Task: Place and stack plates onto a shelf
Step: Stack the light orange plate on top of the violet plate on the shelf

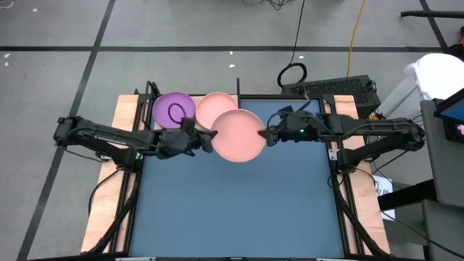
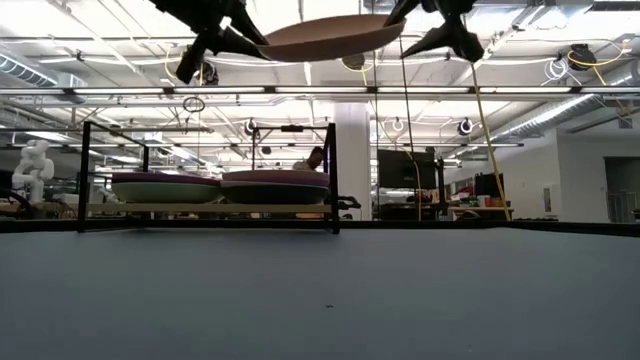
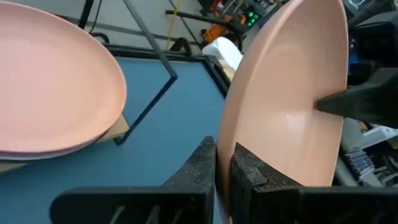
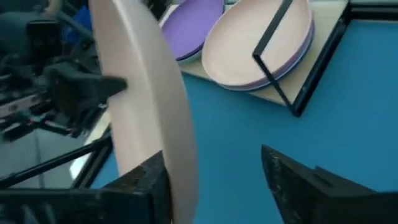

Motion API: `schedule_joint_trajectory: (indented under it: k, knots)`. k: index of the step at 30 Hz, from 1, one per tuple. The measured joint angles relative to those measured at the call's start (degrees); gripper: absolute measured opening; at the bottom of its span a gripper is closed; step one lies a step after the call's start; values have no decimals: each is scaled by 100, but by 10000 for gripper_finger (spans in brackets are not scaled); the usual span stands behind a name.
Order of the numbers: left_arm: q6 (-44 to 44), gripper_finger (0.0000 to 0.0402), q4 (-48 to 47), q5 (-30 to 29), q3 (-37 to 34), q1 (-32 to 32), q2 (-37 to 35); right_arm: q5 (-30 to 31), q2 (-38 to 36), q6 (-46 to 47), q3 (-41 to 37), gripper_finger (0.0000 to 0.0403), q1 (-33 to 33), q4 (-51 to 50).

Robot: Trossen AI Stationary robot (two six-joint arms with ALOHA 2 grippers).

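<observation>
A blue-grey mat [image 1: 239, 210] covers the table [image 1: 105, 210], whose bare wood shows along the 9 and 3 o'clock edges. At 11 o'clock the shelf [image 2: 205, 209] stands on the table, carrying two plate stacks: purple-topped [image 1: 172, 109] and, beside it, salmon-topped [image 1: 215, 106].

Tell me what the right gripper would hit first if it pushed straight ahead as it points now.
Probably the salmon plate: the right gripper points at its rim, open. Past it waits the left gripper, shut on the opposite rim.
</observation>
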Motion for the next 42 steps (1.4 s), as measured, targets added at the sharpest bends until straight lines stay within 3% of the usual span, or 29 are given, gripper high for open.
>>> schedule_joint_trajectory:
  k: [5,12,26,42]
  knots:
    - [289,15,-197,216,0,258,-424,-110,-299,-108,4,224,-46,-55]
    - [509,13,-168,336,31,730,-1083,10,-358,-195,-20,226,-116,-311]
    - [872,13,-1342,651,-3,2264,-2189,-171,-409,-195,-356,226,-206,-214]
    - [684,13,-1604,805,29,3758,-2256,-101,-407,-83,-420,226,-206,-217]
